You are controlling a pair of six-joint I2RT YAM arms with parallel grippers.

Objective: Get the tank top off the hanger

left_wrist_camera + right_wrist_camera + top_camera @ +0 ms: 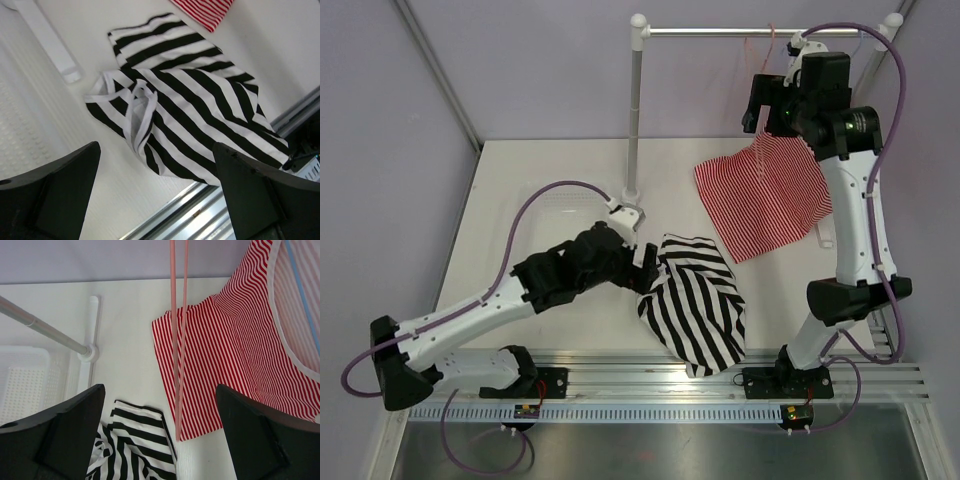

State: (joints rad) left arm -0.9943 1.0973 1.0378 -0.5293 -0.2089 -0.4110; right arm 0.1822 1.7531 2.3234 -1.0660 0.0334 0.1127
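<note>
The black-and-white striped tank top (pixel 695 305) lies crumpled on the table, off the hanger; it also shows in the left wrist view (pixel 190 100) and the right wrist view (pixel 137 450). The pale pink hanger (pixel 771 45) hangs bare from the rail, and its two thin wires (pixel 177 340) run down between my right fingers without being gripped. My right gripper (pixel 757 105) is open, high up beside the hanger. My left gripper (pixel 645 262) is open and empty, just left of the tank top's straps (pixel 140 107).
A red-and-white finely striped top (pixel 765 190) on a light blue hanger (pixel 300 285) hangs from the rail (pixel 720 32) on its white post (pixel 634 110). A white perforated tray (pixel 25 385) sits at the back left. Aluminium rails (pixel 720 385) line the near edge.
</note>
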